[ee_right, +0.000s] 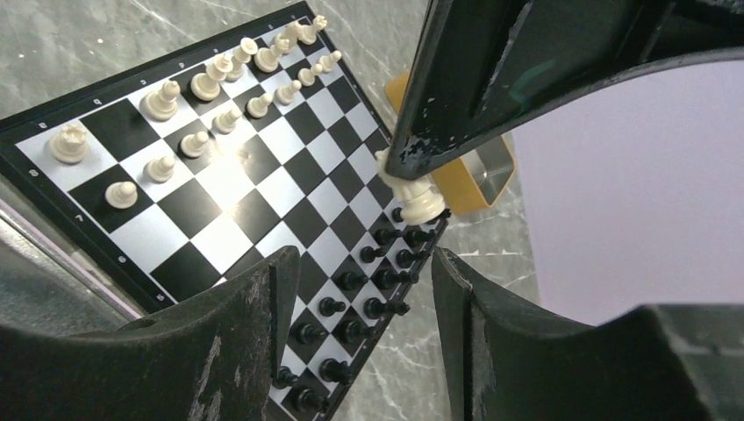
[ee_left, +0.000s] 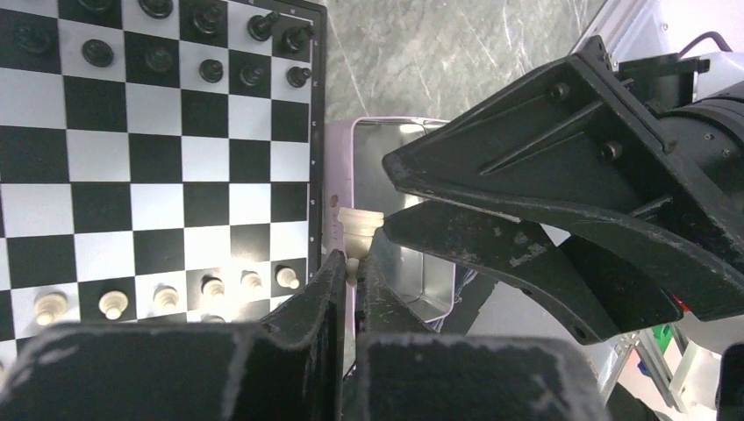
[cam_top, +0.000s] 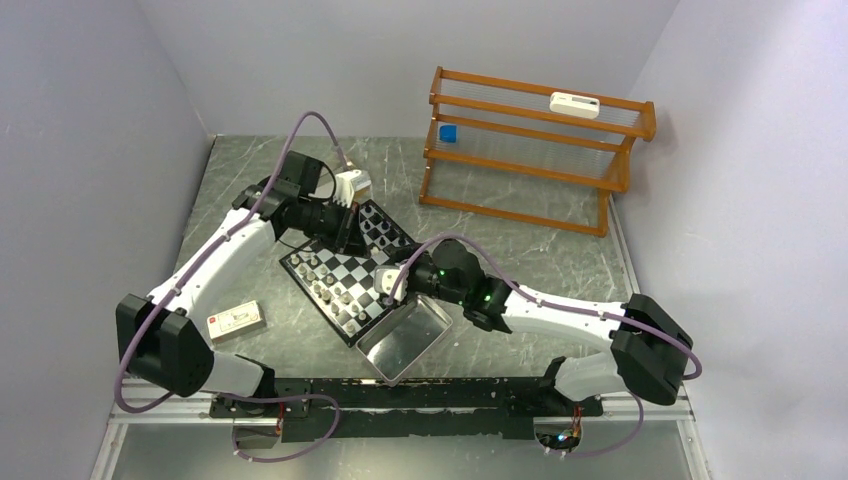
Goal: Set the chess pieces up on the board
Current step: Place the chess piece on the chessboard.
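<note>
Chess pieces, tiny black and cream figurines, stand in rows along two opposite sides of the small black-and-white checkered board. In the top view the board lies cornerwise at the middle of the bench. The white left arm reaches toward its far corner. The white right arm comes in over the side that faces the right edge. A shiny rectangular metal tray lies against the board toward the near edge. A gold-coloured box sits by the board's far corner, and a wooden rack stands in the far right corner.

In the left wrist view, the left gripper is pinched narrow on the upper part of one cream piece. It holds the piece in the air above the board. Black figurines fill the two ranks toward the far edge. A row of cream pawns shows on the opposite side, and the rank behind them is hidden by the fingers.

In the right wrist view, the right gripper is spread wide and carries nothing as it hovers above the board. Both black ranks look complete, and so does the line of cream pawns. The cream back rank seems to have one bare square beside its corner piece.

By this showing the setup is nearly finished, and the held piece looks like the last one, or close to it. What remains is to stand it upright on its open square and let go.
</note>
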`<state>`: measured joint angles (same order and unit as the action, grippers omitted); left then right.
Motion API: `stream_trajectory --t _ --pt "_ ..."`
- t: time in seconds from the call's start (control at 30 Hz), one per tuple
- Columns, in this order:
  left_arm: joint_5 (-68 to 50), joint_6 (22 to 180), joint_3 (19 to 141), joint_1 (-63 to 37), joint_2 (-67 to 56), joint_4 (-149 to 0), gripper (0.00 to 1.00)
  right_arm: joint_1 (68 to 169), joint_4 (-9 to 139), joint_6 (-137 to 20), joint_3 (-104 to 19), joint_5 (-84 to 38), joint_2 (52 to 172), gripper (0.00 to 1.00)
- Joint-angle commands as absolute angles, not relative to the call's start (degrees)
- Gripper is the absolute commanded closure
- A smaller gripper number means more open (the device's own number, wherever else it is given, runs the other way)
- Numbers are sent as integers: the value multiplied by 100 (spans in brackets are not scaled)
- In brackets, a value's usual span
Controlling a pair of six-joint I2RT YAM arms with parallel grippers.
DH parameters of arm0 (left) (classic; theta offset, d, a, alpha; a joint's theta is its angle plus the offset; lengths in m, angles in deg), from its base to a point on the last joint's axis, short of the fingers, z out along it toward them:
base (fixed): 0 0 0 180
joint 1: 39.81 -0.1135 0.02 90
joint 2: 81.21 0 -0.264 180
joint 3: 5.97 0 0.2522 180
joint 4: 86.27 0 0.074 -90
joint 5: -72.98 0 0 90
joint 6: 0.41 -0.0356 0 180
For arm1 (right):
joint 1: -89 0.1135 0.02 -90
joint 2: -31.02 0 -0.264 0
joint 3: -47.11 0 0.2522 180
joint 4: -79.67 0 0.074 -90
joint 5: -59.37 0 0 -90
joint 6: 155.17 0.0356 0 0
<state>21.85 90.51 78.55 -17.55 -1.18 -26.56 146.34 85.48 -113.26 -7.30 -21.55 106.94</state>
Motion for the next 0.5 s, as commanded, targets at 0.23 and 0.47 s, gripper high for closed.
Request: stream_trajectory --t 0.23,0.47 --pt "2305 9062 7904 -1475 -376 -2395 95 14852 8691 -12255 -1019 -2316 10838 42" --pt "2211 9029 7921 -1374 -265 -2296 95 14995 8737 -12470 -1090 -2528 10898 47"
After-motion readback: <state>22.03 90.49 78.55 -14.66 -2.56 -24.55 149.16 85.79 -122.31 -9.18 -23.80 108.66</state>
